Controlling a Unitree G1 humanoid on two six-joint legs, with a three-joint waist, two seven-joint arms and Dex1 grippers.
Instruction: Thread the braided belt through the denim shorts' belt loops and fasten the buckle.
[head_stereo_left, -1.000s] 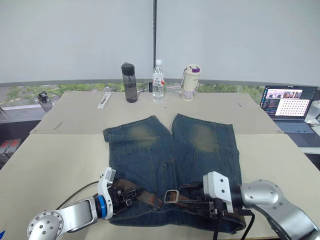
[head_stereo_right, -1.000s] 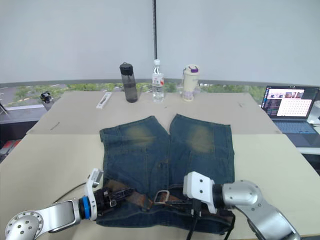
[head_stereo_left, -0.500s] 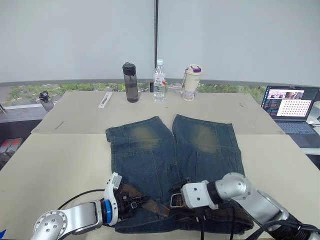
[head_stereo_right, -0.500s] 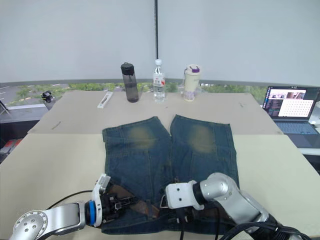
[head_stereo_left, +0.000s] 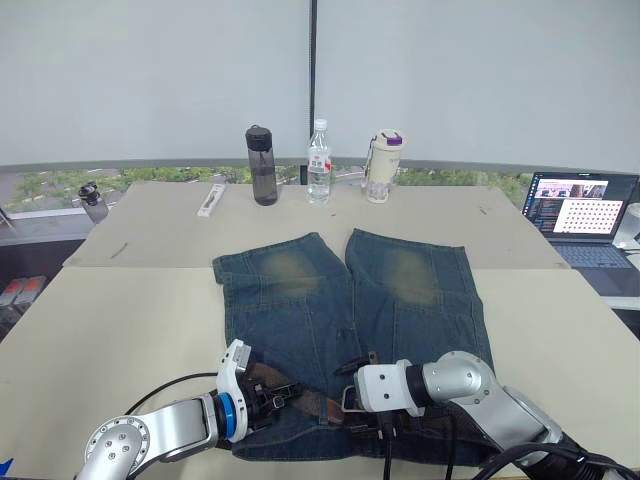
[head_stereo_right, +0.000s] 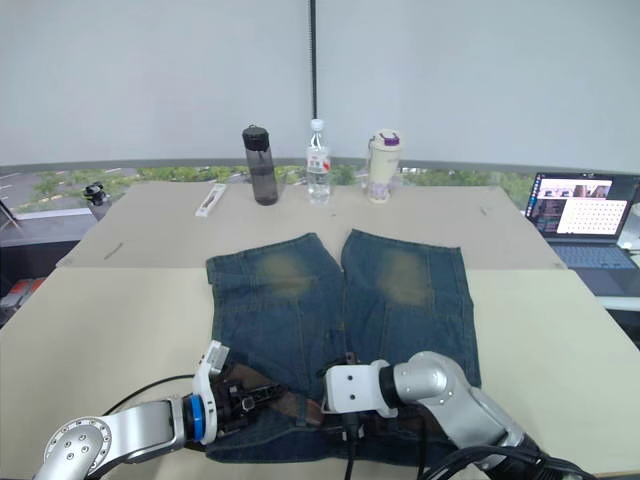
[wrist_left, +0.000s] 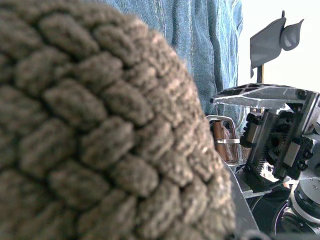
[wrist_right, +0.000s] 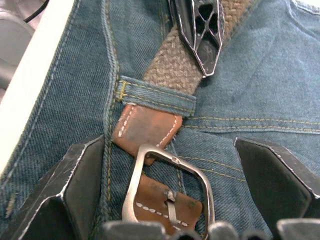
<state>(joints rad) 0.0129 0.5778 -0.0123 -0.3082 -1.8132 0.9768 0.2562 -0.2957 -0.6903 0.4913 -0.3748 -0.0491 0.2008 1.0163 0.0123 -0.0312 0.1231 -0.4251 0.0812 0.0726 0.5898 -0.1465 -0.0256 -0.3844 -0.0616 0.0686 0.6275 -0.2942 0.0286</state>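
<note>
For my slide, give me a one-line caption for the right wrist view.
Open right tool straddling the buckle, braided belt passing under a belt loop on the denim shorts.

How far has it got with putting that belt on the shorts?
Partly done: the braided belt already passes under one belt loop on the denim shorts. The open right gripper straddles the buckle, which isn't fastened.

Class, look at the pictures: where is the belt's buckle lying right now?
In the right wrist view the buckle lies on the denim shorts between the open right claw's fingers, beside a belt loop.
</note>
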